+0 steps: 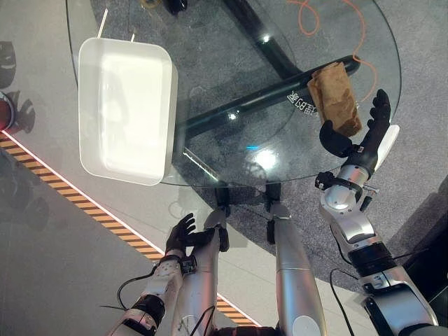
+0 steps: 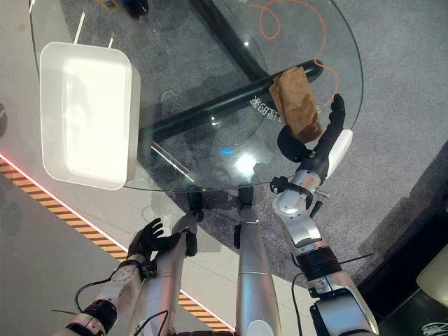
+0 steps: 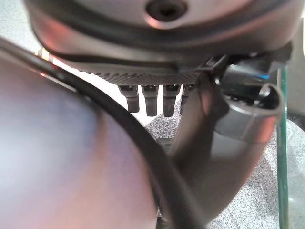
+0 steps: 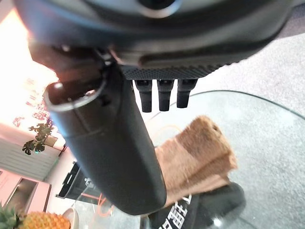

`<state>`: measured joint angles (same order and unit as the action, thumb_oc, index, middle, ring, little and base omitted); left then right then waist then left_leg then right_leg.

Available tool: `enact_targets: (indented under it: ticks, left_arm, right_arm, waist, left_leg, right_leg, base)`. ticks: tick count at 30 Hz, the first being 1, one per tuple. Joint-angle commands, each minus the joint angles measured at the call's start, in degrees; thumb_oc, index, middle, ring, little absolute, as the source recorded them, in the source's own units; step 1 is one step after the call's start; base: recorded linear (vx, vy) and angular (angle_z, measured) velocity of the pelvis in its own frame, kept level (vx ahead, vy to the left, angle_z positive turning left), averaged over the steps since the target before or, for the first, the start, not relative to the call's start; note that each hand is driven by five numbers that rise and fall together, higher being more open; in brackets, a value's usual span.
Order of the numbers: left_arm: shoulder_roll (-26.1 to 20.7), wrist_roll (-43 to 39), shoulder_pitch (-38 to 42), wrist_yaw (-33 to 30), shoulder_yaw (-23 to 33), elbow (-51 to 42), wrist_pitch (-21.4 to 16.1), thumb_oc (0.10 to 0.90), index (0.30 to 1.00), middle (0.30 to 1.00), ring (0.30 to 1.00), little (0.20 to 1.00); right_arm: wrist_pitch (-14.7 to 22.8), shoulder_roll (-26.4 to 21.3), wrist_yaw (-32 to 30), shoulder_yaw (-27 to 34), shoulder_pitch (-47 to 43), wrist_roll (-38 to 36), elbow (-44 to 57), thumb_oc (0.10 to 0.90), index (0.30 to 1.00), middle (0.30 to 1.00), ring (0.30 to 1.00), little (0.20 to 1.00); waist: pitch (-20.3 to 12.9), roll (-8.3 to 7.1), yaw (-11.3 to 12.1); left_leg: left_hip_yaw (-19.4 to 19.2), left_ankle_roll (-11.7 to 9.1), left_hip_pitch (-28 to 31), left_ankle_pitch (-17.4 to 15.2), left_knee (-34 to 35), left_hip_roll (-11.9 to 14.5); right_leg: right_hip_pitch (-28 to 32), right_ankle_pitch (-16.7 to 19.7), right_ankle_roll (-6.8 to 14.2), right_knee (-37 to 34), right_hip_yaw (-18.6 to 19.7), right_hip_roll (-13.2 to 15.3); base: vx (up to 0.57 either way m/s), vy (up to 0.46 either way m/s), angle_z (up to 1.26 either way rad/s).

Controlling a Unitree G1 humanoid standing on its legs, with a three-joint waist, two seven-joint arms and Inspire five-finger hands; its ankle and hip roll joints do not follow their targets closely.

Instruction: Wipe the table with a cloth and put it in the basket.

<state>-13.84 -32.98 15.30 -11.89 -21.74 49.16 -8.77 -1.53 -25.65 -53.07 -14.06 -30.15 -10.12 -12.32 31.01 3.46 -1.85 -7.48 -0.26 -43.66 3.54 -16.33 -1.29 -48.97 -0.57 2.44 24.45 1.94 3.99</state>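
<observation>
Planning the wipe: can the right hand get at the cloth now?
Probably yes. The right hand is open right beside the cloth at the table edge, with nothing between them.

The surface (image 1: pixel 231 150) runs off the top edge; beside the cloth (image 4: pixel 200 157), the right hand's (image 4: pixel 114 157) thumb hides its near edge.

- Both eye views look steeply down from the head; the round glass bench (image 1: pixel 231 84) takes the upper frame (shared almost whole).
- Left wrist view looks close along the left hand (image 3: pixel 152 98).
- Right wrist view looks close past the right hand (image 4: pixel 162 93) across the bench's glass.
</observation>
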Motion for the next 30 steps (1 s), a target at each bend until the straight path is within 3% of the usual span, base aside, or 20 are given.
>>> enact_targets:
  ticks: [1,7,16,24,30]
  left_arm:
    - [0.8,-1.0,-4.7,-1.5,-0.6,0.3,2.0,0.8,0.9,0.9,0.9,0.9]
    - [0.3,-1.5,-4.6,-1.6,-1.5,-1.0,2.4,0.8,0.9,0.9,0.9,0.9]
    - [-0.9,-3.2,-4.0,-1.6,-2.9,-2.8,2.3,0.8,0.9,0.9,0.9,0.9]
    - [-1.7,-4.4,-3.3,-1.0,-3.8,-3.3,2.5,0.8,0.9,0.9,0.9,0.9]
    - [-1.7,-4.9,-2.7,-1.1,-4.5,-3.3,2.0,0.8,0.9,0.9,0.9,0.9]
  right_arm:
    - [0.4,-5.3,-3.5,0.7,-0.8,4.1,8.6,0.8,0.9,0.9,0.9,0.9]
    - [-2.1,-7.6,-3.1,0.9,-3.1,1.4,4.2,0.8,0.9,0.9,0.9,0.9]
    - [-1.5,-10.5,-2.3,0.4,-7.5,-0.6,-0.5,0.8,0.9,0.9,0.9,0.9]
    - [-5.1,-13.0,1.2,-1.3,-12.0,-2.6,-5.5,0.8,0.9,0.9,0.9,0.9]
    - [-5.2,-13.8,1.6,-3.0,-14.7,-4.1,-8.5,0.8,0.9,0.9,0.9,0.9]
  waist:
    - [-1.2,1.67,-1.3]
    - [-1.2,2.28,-0.7]
    - [-1.2,3.11,0.2]
    - [-1.2,3.37,1.0]
    - [-1.2,3.35,1.6]
  left_leg:
    - [2.3,0.8,-4.3,-5.4,-8.8,-2.9]
    - [2.6,0.9,-7.1,-5.7,-10.3,-2.7]
    - [3.1,0.8,-10.1,-5.5,-11.2,-3.0]
    - [3.7,0.5,-13.5,-5.7,-13.0,-2.9]
    - [4.1,0.4,-15.6,-5.8,-13.9,-2.9]
  right_leg:
    - [-0.9,0.6,-0.6,-0.3,-4.4,-1.6]
    - [-3.8,0.6,-0.3,1.3,-4.5,-1.5]
    - [-6.7,0.8,-0.1,2.5,-4.4,-1.7]
    - [-10.1,0.8,-0.1,4.6,-4.9,-1.1]
    - [-12.1,0.8,0.0,5.7,-4.9,-1.1]
  base:
    - [0.04,0.009,0.02]
    - [0.04,0.005,0.02]
    - [0.04,0.009,0.01]
    - [0.03,-0.007,0.05]
    - [0.02,0.002,0.05]
